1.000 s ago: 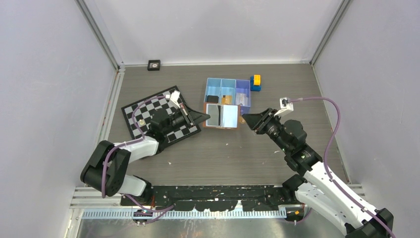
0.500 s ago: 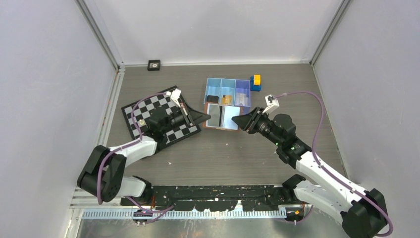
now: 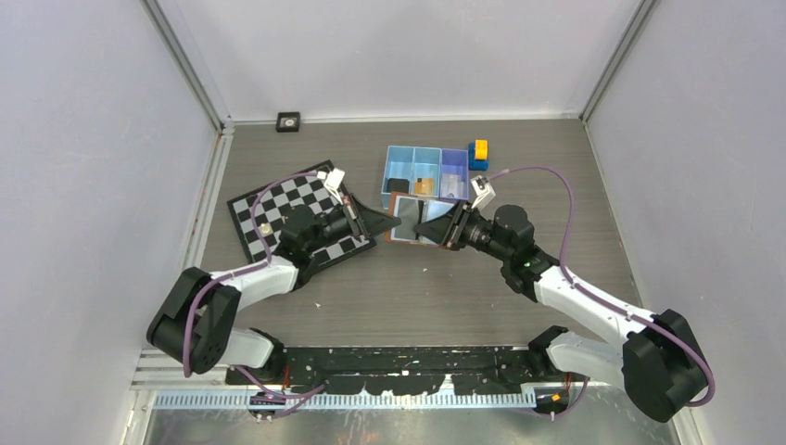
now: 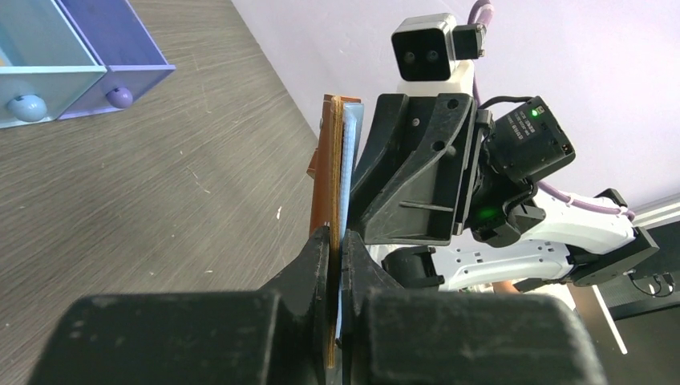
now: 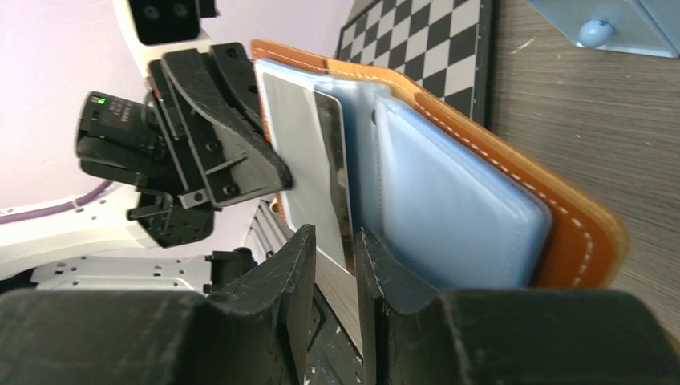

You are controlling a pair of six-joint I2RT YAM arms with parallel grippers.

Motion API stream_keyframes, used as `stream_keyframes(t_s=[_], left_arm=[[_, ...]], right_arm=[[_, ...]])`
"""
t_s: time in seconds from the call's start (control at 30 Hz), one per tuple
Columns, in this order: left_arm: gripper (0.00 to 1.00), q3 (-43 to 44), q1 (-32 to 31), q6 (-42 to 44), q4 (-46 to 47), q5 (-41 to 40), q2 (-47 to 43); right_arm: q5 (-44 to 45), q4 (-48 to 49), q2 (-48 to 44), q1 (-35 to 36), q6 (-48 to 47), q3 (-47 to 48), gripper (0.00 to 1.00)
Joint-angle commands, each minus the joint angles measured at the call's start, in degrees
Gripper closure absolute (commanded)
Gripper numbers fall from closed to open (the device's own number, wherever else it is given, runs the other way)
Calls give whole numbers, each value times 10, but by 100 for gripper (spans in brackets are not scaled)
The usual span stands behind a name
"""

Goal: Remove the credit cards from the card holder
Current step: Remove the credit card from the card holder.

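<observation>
The brown card holder (image 3: 414, 219) is held open and roughly flat above the table, its pale blue inside facing up. My left gripper (image 3: 382, 220) is shut on its left edge; in the left wrist view the brown card holder (image 4: 328, 164) is pinched between the fingertips. A grey credit card (image 5: 309, 156) sits in the left pocket of the card holder (image 5: 513, 180). My right gripper (image 5: 333, 241) is open, its jaws standing on either side of that card's lower edge with a gap showing. From above, the right gripper (image 3: 434, 226) is against the holder's right half.
The blue three-compartment tray (image 3: 388, 163) stands just behind the holder, with a dark flat thing (image 3: 399, 185) and other flat pieces inside. A yellow-and-blue block (image 3: 478, 154) sits at its right. A checkerboard mat (image 3: 269, 209) lies under the left arm.
My right arm has swung left up to the card holder, and its jaws now straddle the grey card's edge. The holder has shifted slightly right and tilted up in the left gripper.
</observation>
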Motion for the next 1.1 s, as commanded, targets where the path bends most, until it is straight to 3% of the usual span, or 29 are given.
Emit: stream_keyframes(t_s=[0.0,0.33,0.73,0.97,1.07], left_arm=[[100,6,-5,-18,72,18,10],[100,13,-10,-67,144,37,47],[100,28,-33,-73,147,44,67],[100,40,-35,-93,171,56,96],[100,40,-35,-101,183,57,106]], right_arm=[[-16,76,-23,-9,24,-9,69],[11,70,-54,-21,30,-26,70],[-32,177,-54,-27,66,-52,72],[-36,190,-45,-27,69,-54,82],[-28,174,-47,-28,67,-53,93]])
